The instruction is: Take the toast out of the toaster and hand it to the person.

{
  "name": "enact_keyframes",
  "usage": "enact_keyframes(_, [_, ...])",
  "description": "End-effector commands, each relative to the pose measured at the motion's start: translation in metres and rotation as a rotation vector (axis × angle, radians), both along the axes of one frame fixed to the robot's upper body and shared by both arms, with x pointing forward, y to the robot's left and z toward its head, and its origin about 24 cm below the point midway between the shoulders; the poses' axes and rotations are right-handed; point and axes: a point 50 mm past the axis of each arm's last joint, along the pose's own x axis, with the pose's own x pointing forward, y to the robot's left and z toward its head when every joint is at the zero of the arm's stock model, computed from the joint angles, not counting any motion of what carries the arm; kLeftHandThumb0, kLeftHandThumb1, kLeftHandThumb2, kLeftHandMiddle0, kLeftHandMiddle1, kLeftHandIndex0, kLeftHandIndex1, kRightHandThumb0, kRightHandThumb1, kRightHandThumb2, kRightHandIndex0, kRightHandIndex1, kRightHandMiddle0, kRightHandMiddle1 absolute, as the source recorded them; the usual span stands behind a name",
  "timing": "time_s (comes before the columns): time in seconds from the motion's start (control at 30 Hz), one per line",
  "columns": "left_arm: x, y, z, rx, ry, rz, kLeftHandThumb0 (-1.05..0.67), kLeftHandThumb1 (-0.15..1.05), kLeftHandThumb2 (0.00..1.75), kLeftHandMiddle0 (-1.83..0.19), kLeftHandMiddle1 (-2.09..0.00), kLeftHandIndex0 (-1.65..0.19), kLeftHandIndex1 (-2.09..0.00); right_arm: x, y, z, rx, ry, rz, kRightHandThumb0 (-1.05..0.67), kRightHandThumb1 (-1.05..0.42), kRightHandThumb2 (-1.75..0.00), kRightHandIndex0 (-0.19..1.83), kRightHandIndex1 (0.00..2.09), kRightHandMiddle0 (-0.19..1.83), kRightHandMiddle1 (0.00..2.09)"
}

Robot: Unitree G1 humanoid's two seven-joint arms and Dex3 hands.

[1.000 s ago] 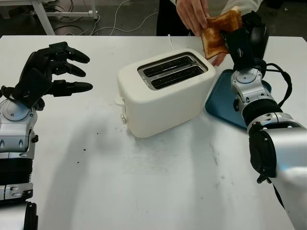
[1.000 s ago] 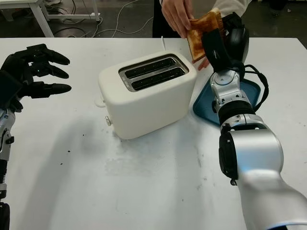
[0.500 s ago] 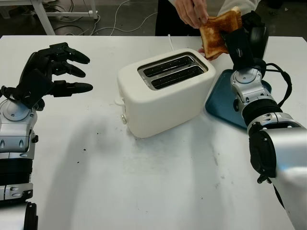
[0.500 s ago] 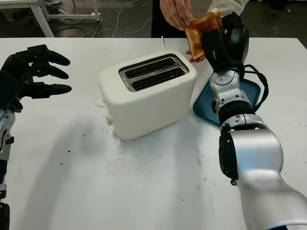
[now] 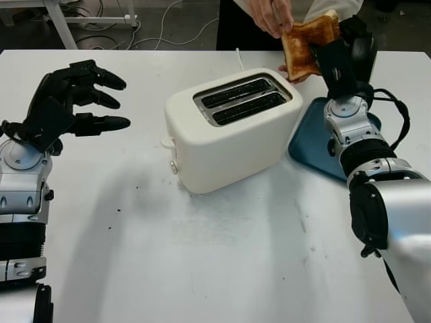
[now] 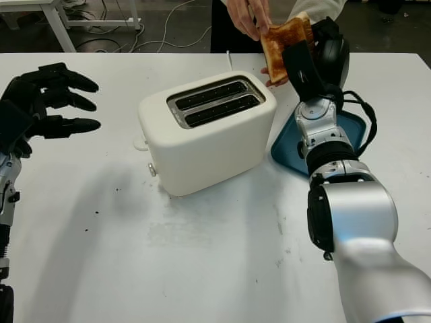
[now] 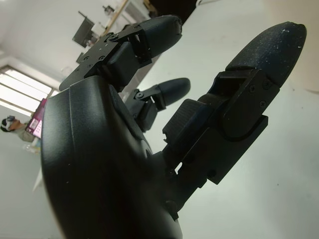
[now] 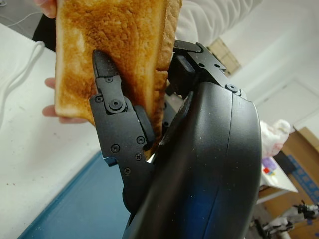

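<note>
Right hand (image 5: 343, 50) grips the browned toast slice (image 5: 306, 46), a person's hand (image 5: 269, 15) pinching its top; left hand (image 5: 64, 101) hangs open, holding nothing.

The big white toaster (image 5: 232, 128) sits mid-table (image 5: 202, 269) and blocks the straight way across. There's lots of bare room in front of it and on the left side, where the open left hand (image 5: 71, 101) hangs above the top. Behind the toaster it's tight: right hand (image 5: 343, 50), toast (image 5: 308, 46) and a person's hands (image 5: 273, 15) crowd together. The blue tray (image 5: 316, 145) sits just right of the toaster, prob. touching it.
</note>
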Motion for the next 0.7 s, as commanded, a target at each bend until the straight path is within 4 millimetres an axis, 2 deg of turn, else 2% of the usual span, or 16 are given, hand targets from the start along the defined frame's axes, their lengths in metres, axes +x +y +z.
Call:
enact_keyframes(0.0, [-0.0010, 0.0000, 0.0005, 0.006, 0.002, 0.001, -1.05, 0.53, 0.00, -0.66, -0.99, -0.64, -0.92, -0.0004, -0.0005, -0.0015, 0.016, -0.003, 0.002, -0.16, -0.92, -0.12, 0.95, 1.75, 0.76, 1.75])
enact_keyframes(0.27, [-0.0007, -0.0005, 0.0007, 0.004, -0.003, 0.001, -1.05, 0.53, 0.00, -0.66, -1.00, -0.65, -0.92, 0.0003, 0.0002, -0.0023, 0.009, 0.015, -0.013, -0.22, -0.92, -0.09, 0.99, 1.75, 0.79, 1.73])
enact_keyframes(0.37, [-0.0005, -0.0003, 0.0002, -0.002, -0.002, 0.000, -1.05, 0.52, 0.00, -0.67, -1.00, -0.65, -0.92, 0.0017, 0.0002, -0.0034, 0.054, 0.043, 0.018, -0.34, -0.92, -0.10, 0.90, 1.73, 0.78, 1.53])
enact_keyframes(0.43, [-0.0007, -0.0002, 0.0000, -0.005, 0.002, 0.001, -1.05, 0.52, 0.00, -0.67, -1.00, -0.65, -0.92, 0.0023, 0.0001, -0.0037, 0.067, 0.054, 0.045, -0.50, -0.91, -0.03, 0.92, 1.60, 0.87, 1.35])
enact_keyframes(0.5, [-0.0010, 0.0000, -0.0002, 0.001, 0.001, 0.001, -1.05, 0.53, 0.00, -0.66, -1.00, -0.64, -0.92, 0.0034, -0.0007, -0.0040, 0.098, 0.078, 0.085, -0.59, -0.89, -0.01, 0.91, 1.51, 0.90, 1.21])
enact_keyframes(0.53, [-0.0010, 0.0002, -0.0004, 0.001, 0.001, 0.002, -1.05, 0.53, 0.00, -0.66, -1.00, -0.64, -0.92, 0.0039, -0.0012, -0.0041, 0.107, 0.090, 0.098, -0.64, -0.87, 0.00, 0.85, 1.37, 0.88, 1.00])
enact_keyframes(0.57, [-0.0009, 0.0004, -0.0009, -0.003, 0.001, 0.001, -1.05, 0.53, 0.00, -0.66, -1.00, -0.64, -0.92, 0.0044, -0.0014, -0.0040, 0.116, 0.103, 0.109, -0.65, -0.86, 0.00, 0.82, 1.29, 0.88, 0.88])
enact_keyframes(0.6, [-0.0010, 0.0005, -0.0011, -0.004, 0.001, 0.000, -1.05, 0.53, 0.00, -0.67, -1.00, -0.64, -0.92, 0.0049, -0.0016, -0.0039, 0.119, 0.113, 0.122, -0.64, -0.83, 0.00, 0.73, 0.98, 0.81, 0.61])
enact_keyframes(0.67, [-0.0012, 0.0005, -0.0012, -0.002, -0.002, 0.001, -1.05, 0.54, 0.00, -0.67, -1.00, -0.64, -0.92, 0.0055, -0.0014, -0.0034, 0.108, 0.132, 0.163, -0.62, -0.80, 0.00, 0.63, 0.57, 0.70, 0.25])
